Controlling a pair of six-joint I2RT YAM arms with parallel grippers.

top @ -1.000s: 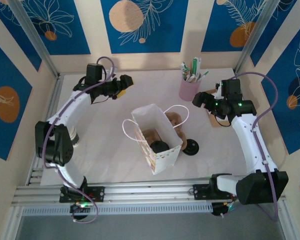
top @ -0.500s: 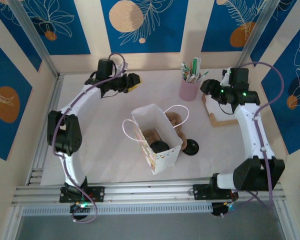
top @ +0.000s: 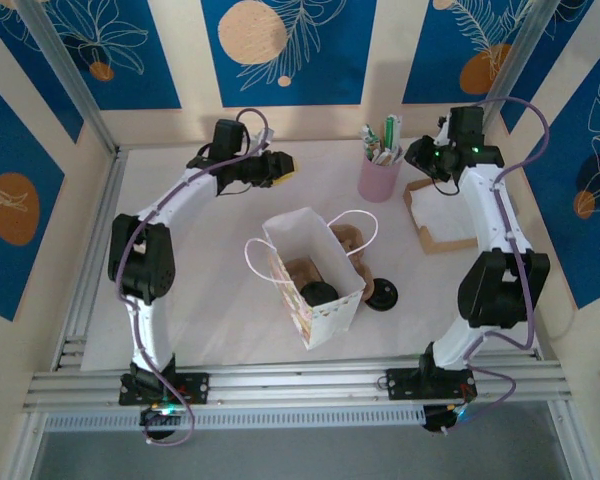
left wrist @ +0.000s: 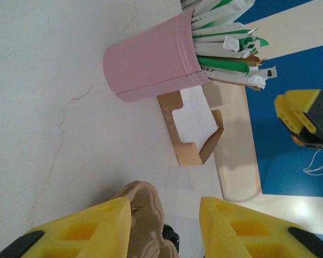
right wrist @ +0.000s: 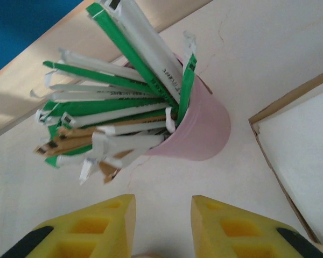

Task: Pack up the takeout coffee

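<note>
The takeout coffee [top: 318,292] stands inside the white paper bag [top: 332,312] at the table's middle. Only its round black lid shows above the bag's walls. My left gripper [top: 281,168] hovers at the back of the table, far behind the bag. In the left wrist view its yellow fingers [left wrist: 166,217] are partly open with nothing between them. My right gripper [top: 419,156] hangs at the back right, next to the pink cup [top: 378,177]. In the right wrist view that gripper [right wrist: 162,215] is also partly open and empty, facing the pink cup.
The pink cup [right wrist: 200,129] holds wrapped straws and stirrers. A cardboard napkin tray [top: 467,241] lies at the right. A loose black lid [top: 382,293] lies right of the bag. A brown pulp carrier [top: 351,240] sits behind the bag, and its edge [left wrist: 146,212] appears under my left gripper.
Both arms have swung, the left gripper moving right and the right gripper moving toward the back of the table, away from the tray. Both pairs of jaws have narrowed.
</note>
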